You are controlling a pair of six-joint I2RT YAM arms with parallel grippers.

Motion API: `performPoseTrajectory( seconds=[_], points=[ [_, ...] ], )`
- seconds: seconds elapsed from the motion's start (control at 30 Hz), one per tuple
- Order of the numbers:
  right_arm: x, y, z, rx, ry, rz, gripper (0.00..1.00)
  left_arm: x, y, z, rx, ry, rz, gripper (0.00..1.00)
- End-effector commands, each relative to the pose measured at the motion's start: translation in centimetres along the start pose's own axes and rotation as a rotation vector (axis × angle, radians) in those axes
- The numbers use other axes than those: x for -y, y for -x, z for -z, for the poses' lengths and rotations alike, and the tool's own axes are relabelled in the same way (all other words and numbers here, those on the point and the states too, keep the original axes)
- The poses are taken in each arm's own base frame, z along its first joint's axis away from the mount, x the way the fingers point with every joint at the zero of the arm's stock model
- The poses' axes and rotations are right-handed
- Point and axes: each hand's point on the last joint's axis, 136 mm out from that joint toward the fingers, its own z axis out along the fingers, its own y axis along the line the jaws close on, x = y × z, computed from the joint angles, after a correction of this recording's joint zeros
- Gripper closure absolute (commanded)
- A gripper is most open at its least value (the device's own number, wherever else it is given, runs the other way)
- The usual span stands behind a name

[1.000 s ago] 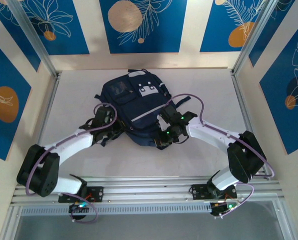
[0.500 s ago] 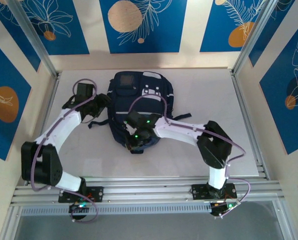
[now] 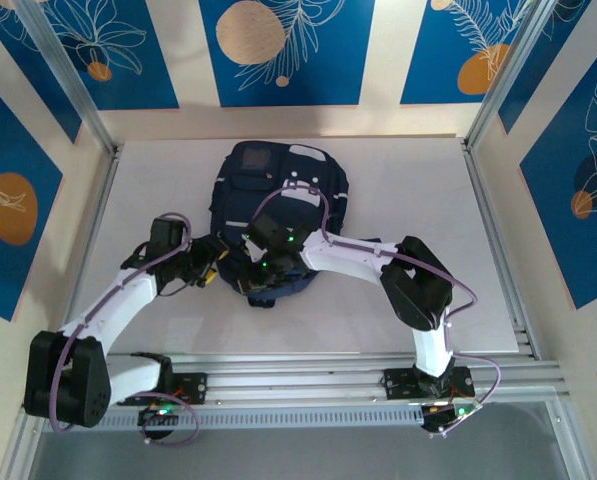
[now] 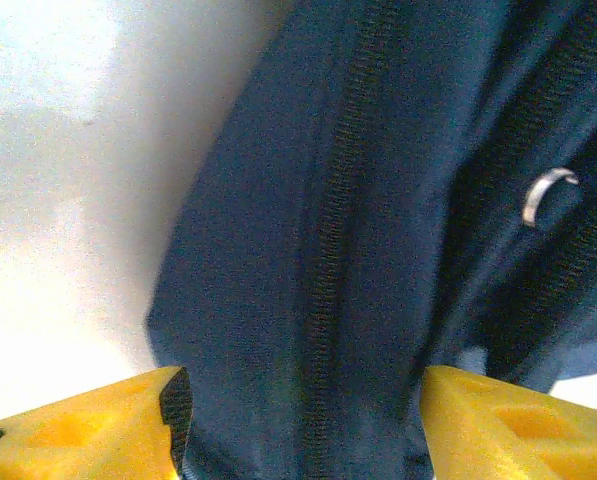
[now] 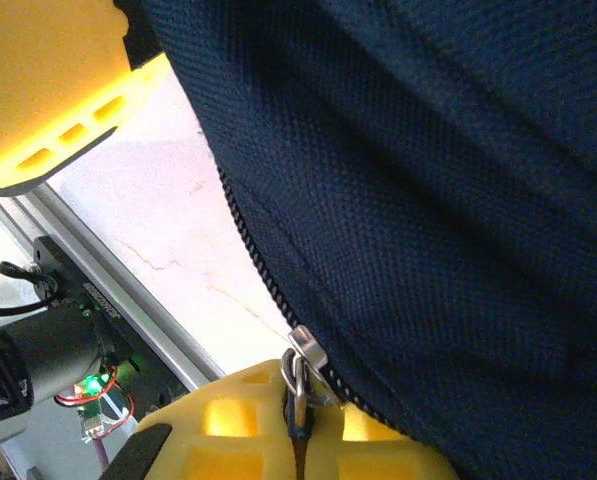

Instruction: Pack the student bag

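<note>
The student bag (image 3: 283,195), a navy backpack with white patches, lies flat in the middle of the table. My right gripper (image 3: 265,272) is at the bag's near edge. In the right wrist view its yellow fingers (image 5: 378,445) are shut on the metal zipper pull (image 5: 300,372) of the bag (image 5: 428,180). My left gripper (image 3: 218,268) is at the bag's near-left corner, close to the right one. In the left wrist view its jaws (image 4: 298,410) are open, with navy fabric (image 4: 268,280) and a zipper line (image 4: 338,250) lying between the two yellow fingers (image 4: 88,430).
A small metal ring (image 4: 548,192) shows on the bag's side. One yellow finger of the left gripper (image 5: 48,90) hangs close above the right gripper. The table's near metal rail (image 5: 108,290) and the aluminium frame posts (image 3: 493,230) border the white tabletop (image 3: 418,190).
The bag has shifted and turned since the oldest frame. My left gripper stayed at the bag's left side and its jaws opened. The right gripper stays shut at the near edge.
</note>
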Motion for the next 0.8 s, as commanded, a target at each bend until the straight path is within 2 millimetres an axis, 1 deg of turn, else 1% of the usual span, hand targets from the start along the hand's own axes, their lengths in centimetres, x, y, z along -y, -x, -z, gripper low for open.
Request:
performPoseTrajectory(
  seconds=[0.0,0.07,0.17,0.23,0.3,0.37,0.4,0.57,0.77],
  points=[
    [-0.5,0.4,-0.3,0.005,0.041,-0.011,1.0,1.7,-0.4,-0.5,-0.023,-0.059,-0.019,0.39],
    [-0.5,0.3,-0.2,0.008,0.041,-0.012,1.0,1.2,-0.6,-1.0,-0.028,-0.045,-0.018,0.41],
    [-0.3,0.2,-0.2,0.004,0.031,-0.015,1.0,0.6,-0.7,-1.6,-0.029,-0.037,-0.023,0.49],
    [0.1,0.0,-0.2,0.0,-0.003,-0.017,1.0,-0.1,-0.7,-1.9,-0.025,-0.016,-0.032,0.6],
    [0.6,-0.4,-0.2,-0.014,-0.034,-0.018,1.0,-0.5,-0.5,-2.2,-0.022,-0.002,-0.034,0.76],
    [1.1,-0.9,0.0,-0.019,-0.065,-0.019,1.0,-0.5,-0.4,-2.5,-0.024,0.004,-0.036,0.87],
    [1.4,-1.2,0.3,-0.019,-0.083,-0.022,1.0,-0.5,-0.2,-2.5,-0.02,0.008,-0.037,0.91],
    [3.4,-2.7,1.5,-0.019,-0.167,-0.044,1.0,-0.1,0.9,-2.1,0.028,0.026,-0.047,0.92],
    [5.8,-4.3,3.2,0.0,-0.21,-0.08,1.0,1.0,2.0,-1.2,0.06,0.019,-0.057,0.96]
  ],
)
